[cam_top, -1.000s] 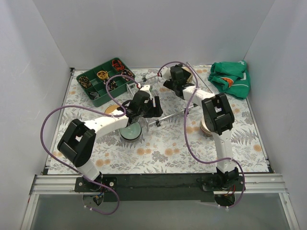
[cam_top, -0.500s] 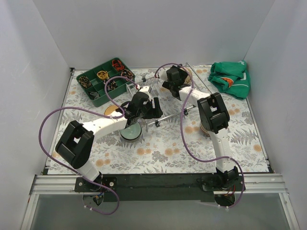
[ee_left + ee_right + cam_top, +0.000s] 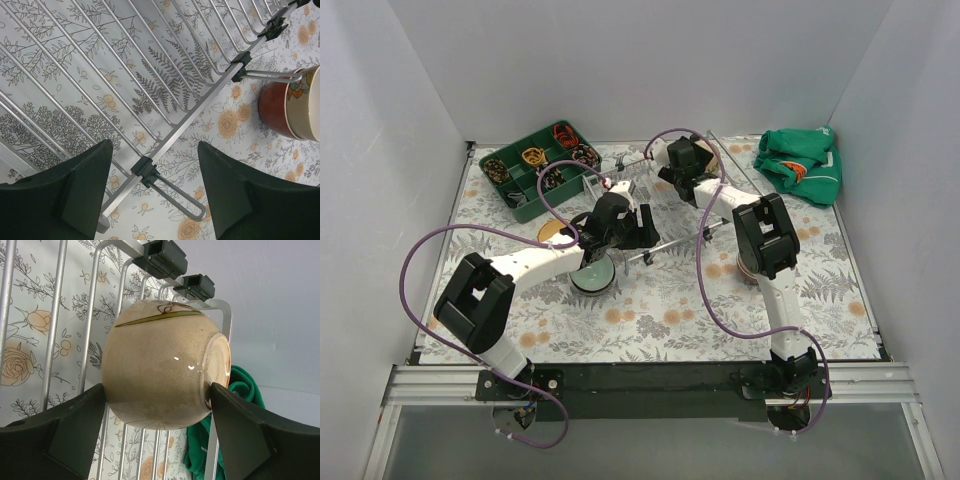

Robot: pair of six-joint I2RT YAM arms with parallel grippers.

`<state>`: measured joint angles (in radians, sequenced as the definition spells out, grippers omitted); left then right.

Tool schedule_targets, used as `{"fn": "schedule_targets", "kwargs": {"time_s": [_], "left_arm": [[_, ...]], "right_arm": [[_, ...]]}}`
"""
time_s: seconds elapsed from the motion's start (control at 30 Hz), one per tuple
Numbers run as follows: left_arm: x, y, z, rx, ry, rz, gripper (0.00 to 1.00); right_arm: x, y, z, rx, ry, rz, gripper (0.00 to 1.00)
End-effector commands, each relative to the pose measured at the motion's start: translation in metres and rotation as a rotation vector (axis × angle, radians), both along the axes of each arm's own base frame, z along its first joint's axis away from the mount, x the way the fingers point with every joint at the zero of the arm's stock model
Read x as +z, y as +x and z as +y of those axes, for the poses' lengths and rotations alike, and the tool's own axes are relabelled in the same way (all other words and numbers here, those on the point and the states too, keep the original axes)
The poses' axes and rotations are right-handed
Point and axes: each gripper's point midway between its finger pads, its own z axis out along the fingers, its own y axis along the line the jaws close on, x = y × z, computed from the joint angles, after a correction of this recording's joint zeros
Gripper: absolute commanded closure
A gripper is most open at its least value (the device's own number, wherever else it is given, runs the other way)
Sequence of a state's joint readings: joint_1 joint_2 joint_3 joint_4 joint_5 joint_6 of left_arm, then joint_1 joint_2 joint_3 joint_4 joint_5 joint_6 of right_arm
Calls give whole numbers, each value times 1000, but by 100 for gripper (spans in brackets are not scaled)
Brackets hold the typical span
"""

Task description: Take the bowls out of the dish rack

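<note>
The silver wire dish rack (image 3: 660,247) lies mid-table, and its bars (image 3: 165,75) fill the left wrist view. A beige bowl (image 3: 160,375) stands on its side at the rack's far end. My right gripper (image 3: 157,390) (image 3: 683,163) has a finger against each side of it. My left gripper (image 3: 155,150) (image 3: 620,222) hangs open over the rack's near rail, above a black clip (image 3: 146,170), holding nothing. On the table sit a red bowl (image 3: 272,112) with a beige one nested inside, a mint-green bowl (image 3: 592,277) and a tan bowl (image 3: 557,231).
A green compartment tray (image 3: 540,170) of small items stands at the back left. A green cloth (image 3: 800,165) lies at the back right, just beyond the rack. More bowls (image 3: 748,268) sit beside the right arm. White walls close in three sides.
My right gripper has edged left along the rack's far end and its fingers have closed in on the beige bowl. The left gripper has barely shifted and stays open.
</note>
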<state>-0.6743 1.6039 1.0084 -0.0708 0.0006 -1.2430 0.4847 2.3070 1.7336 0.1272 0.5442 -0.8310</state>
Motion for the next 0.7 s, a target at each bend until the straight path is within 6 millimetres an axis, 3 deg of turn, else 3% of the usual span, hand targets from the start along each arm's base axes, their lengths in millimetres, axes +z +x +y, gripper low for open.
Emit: {"fn": "schedule_targets", "kwargs": {"time_s": [0.0, 0.33, 0.67], "left_arm": [[-38, -31, 26, 10, 109, 146, 31], [-35, -30, 25, 12, 103, 141, 31], [-31, -26, 21, 14, 91, 133, 31]], "right_arm": [[48, 3, 7, -13, 196, -63, 24], [51, -14, 11, -3, 280, -18, 33], [95, -35, 16, 23, 379, -41, 50]]}}
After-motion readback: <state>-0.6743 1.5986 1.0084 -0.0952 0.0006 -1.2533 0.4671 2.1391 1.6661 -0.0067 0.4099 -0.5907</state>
